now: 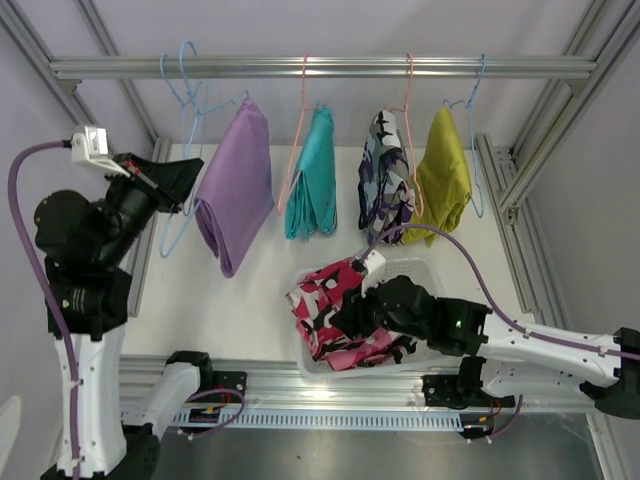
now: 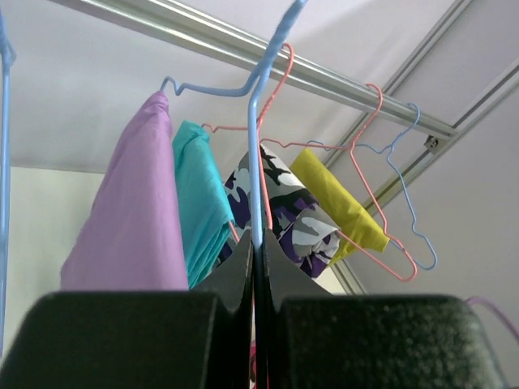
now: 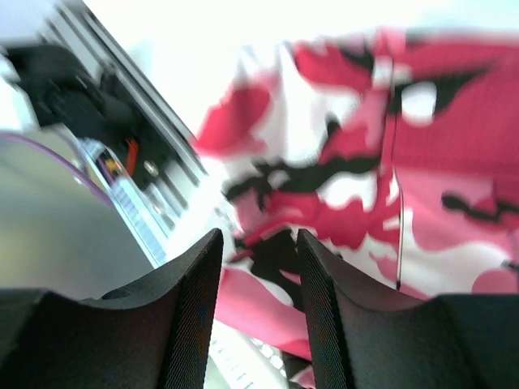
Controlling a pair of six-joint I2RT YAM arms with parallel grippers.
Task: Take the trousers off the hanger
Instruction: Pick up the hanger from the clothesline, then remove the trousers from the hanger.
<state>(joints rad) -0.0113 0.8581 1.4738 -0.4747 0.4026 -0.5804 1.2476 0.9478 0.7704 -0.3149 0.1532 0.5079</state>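
Note:
The pink-black-white camouflage trousers lie crumpled in a white bin. My right gripper is open just above them, with the cloth between and below its jaws in the right wrist view. My left gripper is shut on the wire of the lilac trousers' blue hanger at the rail's left end, and the wire runs up from the jaws in the left wrist view. The lilac, teal, purple camouflage and mustard trousers hang on their hangers.
A metal rail crosses the back and carries all the hangers. Aluminium frame posts stand at both sides. A cable track runs along the near edge between the arm bases.

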